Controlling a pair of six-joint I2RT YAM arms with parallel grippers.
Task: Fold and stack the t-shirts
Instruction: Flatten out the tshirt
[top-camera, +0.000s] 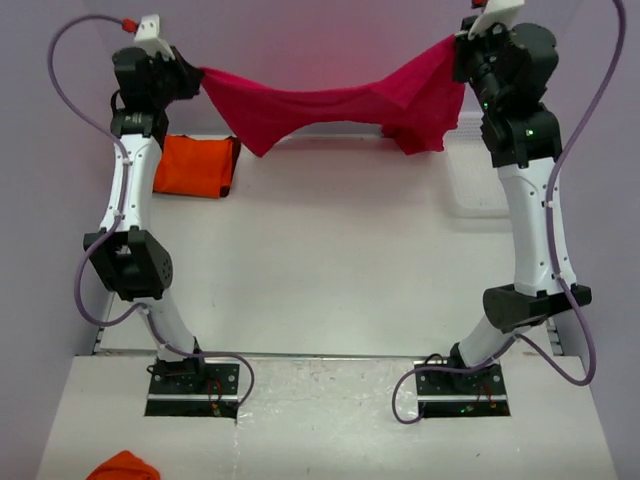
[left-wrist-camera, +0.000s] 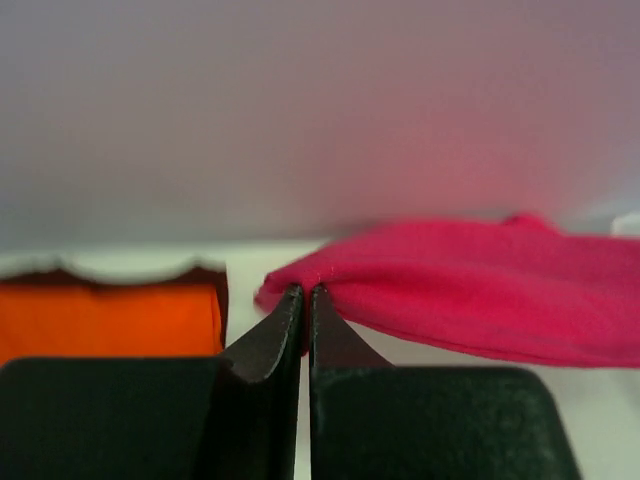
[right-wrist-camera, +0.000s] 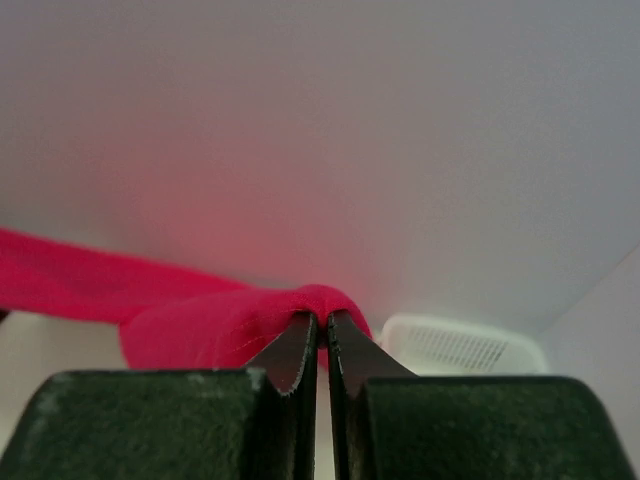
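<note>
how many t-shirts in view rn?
2. The pink t-shirt hangs stretched between the left claw and right claw. The orange t-shirt lies folded at the table's far left. An orange lump at the near-left edge could be a third; can't tell.

Crimson-pink t-shirt (top-camera: 330, 105) is soft matt cloth (orange t-shirt (top-camera: 195, 165) too); table (top-camera: 330, 270) smooth.

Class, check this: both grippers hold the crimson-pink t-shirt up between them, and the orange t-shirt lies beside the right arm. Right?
Wrong side: the orange t-shirt lies beside the left arm, as the top external view shows. The left gripper and right gripper do hold the crimson-pink t-shirt up.
</note>
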